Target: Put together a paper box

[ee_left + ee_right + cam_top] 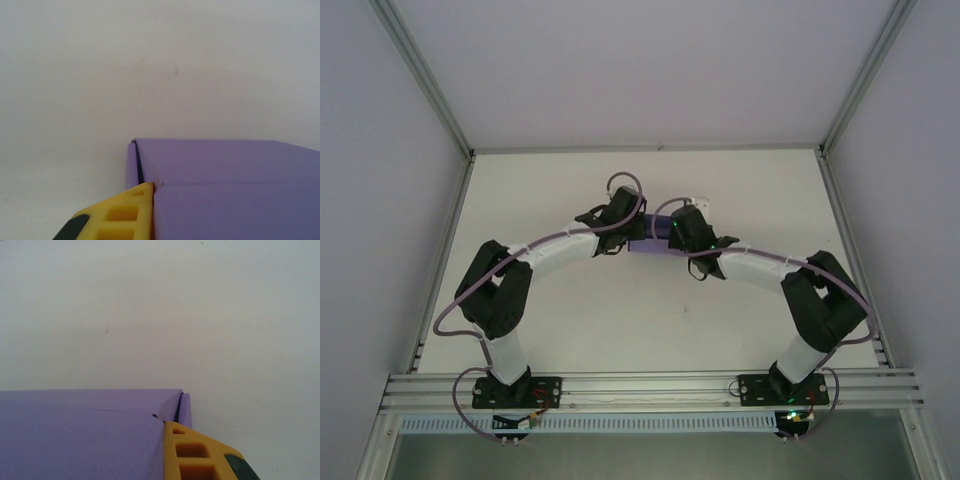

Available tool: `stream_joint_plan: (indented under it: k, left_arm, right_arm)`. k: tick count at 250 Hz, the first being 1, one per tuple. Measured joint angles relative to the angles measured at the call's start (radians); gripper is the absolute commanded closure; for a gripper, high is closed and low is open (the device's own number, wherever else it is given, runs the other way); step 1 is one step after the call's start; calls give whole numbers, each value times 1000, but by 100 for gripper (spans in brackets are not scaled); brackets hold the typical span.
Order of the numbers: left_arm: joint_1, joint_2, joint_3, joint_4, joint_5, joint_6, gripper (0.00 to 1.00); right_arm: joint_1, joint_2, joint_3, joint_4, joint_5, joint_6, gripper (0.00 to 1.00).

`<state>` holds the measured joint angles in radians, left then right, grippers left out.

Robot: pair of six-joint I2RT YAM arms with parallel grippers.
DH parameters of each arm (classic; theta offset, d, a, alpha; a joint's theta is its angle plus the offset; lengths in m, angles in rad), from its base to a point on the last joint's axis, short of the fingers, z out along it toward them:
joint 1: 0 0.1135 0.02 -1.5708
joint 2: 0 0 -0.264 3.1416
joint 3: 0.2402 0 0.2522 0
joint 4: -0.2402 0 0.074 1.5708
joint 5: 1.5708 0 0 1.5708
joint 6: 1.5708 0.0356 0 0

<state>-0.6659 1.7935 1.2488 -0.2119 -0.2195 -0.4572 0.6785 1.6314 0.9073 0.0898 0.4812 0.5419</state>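
The paper box [643, 247] is a lavender-purple card piece at the middle of the table, between the two wrists. My left gripper [632, 238] is at its left end and my right gripper [662, 242] at its right end. In the left wrist view, one yellow finger [131, 212] lies flat against the folded corner of the paper box [225, 190]; the card hides the other finger. In the right wrist view, a yellow finger [187, 455] presses the outer side of the paper box [80, 435] at its folded corner, and the card again covers the second finger.
The white table [650, 320] is bounded by aluminium frame rails at the left [445, 250] and right [850, 250]. The small white piece just behind the right wrist is part of the right gripper. Both arm bases stand on the near rail.
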Motion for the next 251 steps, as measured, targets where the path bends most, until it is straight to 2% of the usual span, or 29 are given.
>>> stream_joint_plan:
  k: [30,51,83,99,111,121,190,251]
  left_arm:
    - [-11,-14,-21,-14,39,-5,68]
    - [-16,-34,-35,-26,61,-19,52]
    - [-20,-92,-49,-60,69,-19,38]
    - [-21,-129,-53,-87,70,-19,25]
    - [-21,-155,-58,-101,72,-28,9]
    - [-21,-180,-64,-111,76,-25,0]
    - [-2,-324,-75,-188,72,-57,0]
    - [92,-356,-72,-231,77,-128,0]
  right_arm:
    - [17,-34,-66,58,21,-8,99]
    - [32,-56,-100,85,26,-11,99]
    - [55,-69,-127,111,24,-26,99]
    - [61,-69,-127,113,24,-31,99]
    - [63,-69,-127,114,24,-34,99]
    - [65,-69,-127,114,24,-34,99]
    - [103,-69,-132,120,50,-90,96]
    - [159,-67,-182,202,112,-138,96]
